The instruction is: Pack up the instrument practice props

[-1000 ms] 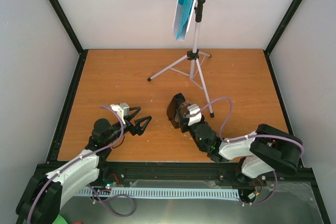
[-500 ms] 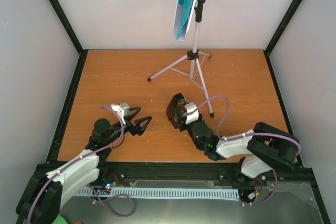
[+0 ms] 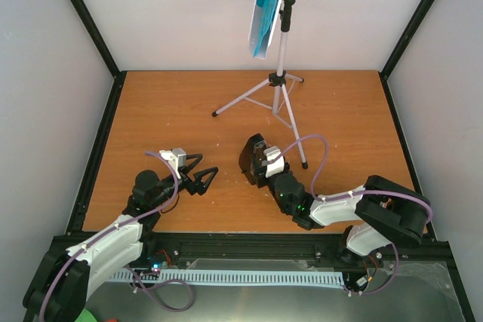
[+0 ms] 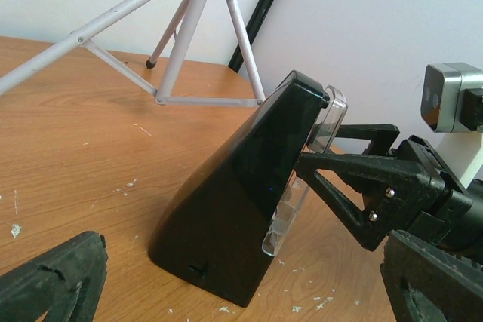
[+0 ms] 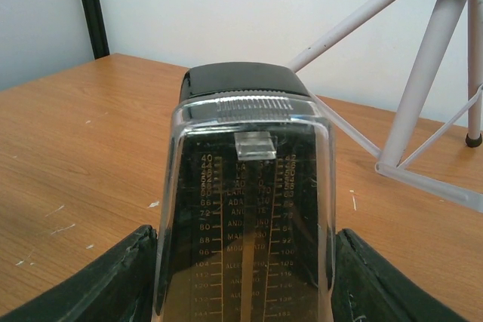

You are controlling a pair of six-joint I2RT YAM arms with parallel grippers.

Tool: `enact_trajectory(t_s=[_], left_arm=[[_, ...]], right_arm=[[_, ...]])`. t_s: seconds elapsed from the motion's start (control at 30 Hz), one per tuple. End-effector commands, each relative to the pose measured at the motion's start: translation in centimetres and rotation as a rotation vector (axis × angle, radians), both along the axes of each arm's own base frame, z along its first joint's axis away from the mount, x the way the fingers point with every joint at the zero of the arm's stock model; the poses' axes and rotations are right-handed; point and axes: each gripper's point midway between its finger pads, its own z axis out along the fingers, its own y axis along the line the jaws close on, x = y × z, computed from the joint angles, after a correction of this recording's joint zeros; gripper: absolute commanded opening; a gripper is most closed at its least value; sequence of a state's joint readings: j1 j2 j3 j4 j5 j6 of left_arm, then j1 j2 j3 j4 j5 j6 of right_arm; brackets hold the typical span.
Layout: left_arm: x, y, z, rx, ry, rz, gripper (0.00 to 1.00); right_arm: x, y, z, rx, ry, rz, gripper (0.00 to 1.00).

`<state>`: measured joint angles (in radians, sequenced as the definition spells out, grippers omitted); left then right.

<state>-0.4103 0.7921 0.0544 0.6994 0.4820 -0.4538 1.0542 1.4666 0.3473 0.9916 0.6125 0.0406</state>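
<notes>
The small black pyramid metronome [image 3: 252, 156] with a clear front cover stands on the wooden table at centre. My right gripper [image 3: 260, 162] is shut on it, and its pads [image 5: 113, 284] press both sides of the metronome [image 5: 245, 201]. My left gripper [image 3: 201, 172] is open to the left of the metronome [image 4: 234, 209], empty and apart from it. The grey tripod music stand [image 3: 280, 92] stands at the back. Cyan sheet-music pages [image 3: 266, 5] rest on its tray.
One stand leg [image 3: 296, 137] ends just right of the metronome, close to the right wrist. Stand legs also show in the wrist views [image 4: 189, 28] [image 5: 423, 88]. Black frame posts [image 3: 90, 28] and white walls close in the table.
The right arm's wrist has shifted slightly left and forward, with the metronome still gripped. The left arm has not moved.
</notes>
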Motion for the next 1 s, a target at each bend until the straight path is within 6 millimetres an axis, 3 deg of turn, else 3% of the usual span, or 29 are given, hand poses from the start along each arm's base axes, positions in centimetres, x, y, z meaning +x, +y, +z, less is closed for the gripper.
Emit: enact_trajectory(t_s=[0.0, 0.2, 0.37, 0.43, 0.8, 0.97], left_arm=[[0.1, -0.1, 1.1, 0.001, -0.047, -0.009, 0.99], [0.1, -0.2, 1.1, 0.001, -0.047, -0.011, 1.0], [0.1, -0.2, 1.1, 0.0, -0.049, -0.01, 0.99], [0.1, -0.2, 1.1, 0.001, -0.048, -0.012, 0.99], [0.3, -0.1, 0.9, 0.017, -0.046, -0.002, 0.99], [2.1, 1.3, 0.9, -0.054, 0.1, 0.132, 0.99]], right_arm=[[-0.7, 0.0, -4.1, -0.136, 0.088, 0.035, 0.51], [-0.6, 0.0, -4.0, -0.138, 0.083, 0.03, 0.59], [-0.7, -0.2, -3.2, -0.127, 0.065, 0.032, 0.88], [-0.8, -0.3, -2.7, -0.126, 0.054, 0.036, 0.93], [-2.3, -3.4, -1.6, -0.096, 0.043, 0.025, 0.99], [-2.4, -6.2, -0.1, 0.011, 0.08, 0.014, 1.0]])
